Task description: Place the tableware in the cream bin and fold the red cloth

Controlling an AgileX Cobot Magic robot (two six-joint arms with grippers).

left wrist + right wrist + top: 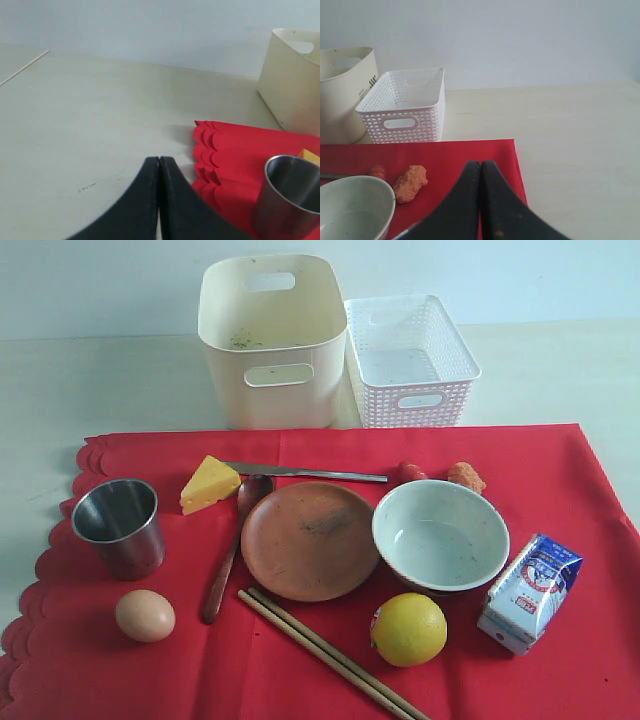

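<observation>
We see the large plain red cloth [560, 540] spread flat under the round brown plate [310, 540], our landmark. Behind the plate stands the tall cream plastic bin [272, 390], with a white lattice basket [410, 390] beside it. The white bowl [440, 535] sits just right of the plate, and the steel cup [118, 525] sits well to its left. The pair of wooden chopsticks [330, 655] lies in front of the plate. The dark wooden spoon [225, 565] lies along its left rim, and the slim metal knife [305, 473] lies just behind it. Far left of the plate, past the cup, the left gripper [159, 165] has its fingers clenched on nothing. So does the right gripper [480, 167], far right of the plate, past the bowl.
</observation>
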